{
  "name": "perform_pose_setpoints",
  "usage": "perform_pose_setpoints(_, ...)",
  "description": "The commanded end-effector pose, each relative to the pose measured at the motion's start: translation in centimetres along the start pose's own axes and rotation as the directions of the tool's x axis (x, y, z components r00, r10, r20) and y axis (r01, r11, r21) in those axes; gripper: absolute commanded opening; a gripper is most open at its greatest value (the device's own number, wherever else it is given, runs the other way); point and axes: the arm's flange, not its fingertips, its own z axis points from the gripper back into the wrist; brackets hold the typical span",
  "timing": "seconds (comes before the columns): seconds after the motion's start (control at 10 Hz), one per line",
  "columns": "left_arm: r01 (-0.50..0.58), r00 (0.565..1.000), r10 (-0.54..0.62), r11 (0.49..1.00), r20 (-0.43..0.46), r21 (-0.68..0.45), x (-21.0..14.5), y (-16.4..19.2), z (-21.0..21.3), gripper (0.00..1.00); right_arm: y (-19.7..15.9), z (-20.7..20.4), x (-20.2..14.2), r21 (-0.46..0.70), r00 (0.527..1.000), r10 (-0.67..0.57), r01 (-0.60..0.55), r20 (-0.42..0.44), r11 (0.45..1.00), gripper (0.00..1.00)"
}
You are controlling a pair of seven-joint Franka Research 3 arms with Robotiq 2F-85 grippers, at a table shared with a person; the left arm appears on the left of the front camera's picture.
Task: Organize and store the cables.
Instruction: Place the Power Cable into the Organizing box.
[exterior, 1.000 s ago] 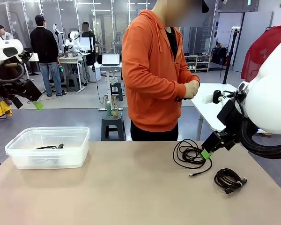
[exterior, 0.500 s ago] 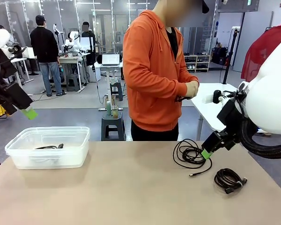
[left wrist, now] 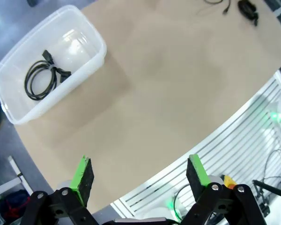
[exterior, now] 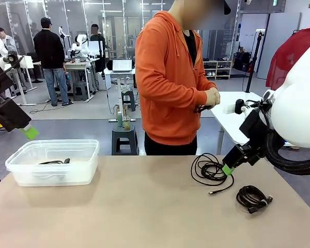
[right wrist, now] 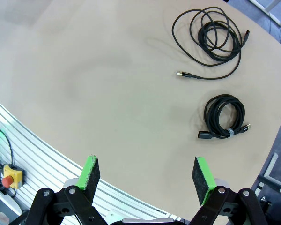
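On the right side of the desk [exterior: 144,212] the right end effector [exterior: 227,169] hangs high over bare desk, on the robot's side of the loose cable [exterior: 211,169]. Its jaws are spread fully and hold nothing. That cable is a thin black cord sprawled in slack loops, with one plug end trailing toward the robot. The tied coil [exterior: 253,197] lies just nearer the robot, a tight, glossy oval bundle. The right arm is plainly the closer one to both. The left end effector [left wrist: 139,171], equally wide and empty, hovers high by the clear plastic bin [exterior: 20,175], where one coiled cable [left wrist: 42,77] already rests.
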Motion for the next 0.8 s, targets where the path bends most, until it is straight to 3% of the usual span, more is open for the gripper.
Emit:
perform_pose_setpoints(0.0, -0.004, 1.0, 0.004, 1.0, -0.002, 0.001, 0.15, -0.45, 0.69, 1.0, -0.09, -0.01, -0.13, -0.006, 1.0, -0.008, 0.008, -0.005, 1.0, 1.0)
perform_pose_setpoints(0.7, -0.004, 1.0, 0.004, 1.0, -0.002, 0.001, 0.15, -0.45, 0.69, 1.0, -0.09, -0.01, -0.13, -0.006, 1.0, -0.008, 0.008, -0.005, 1.0, 1.0)
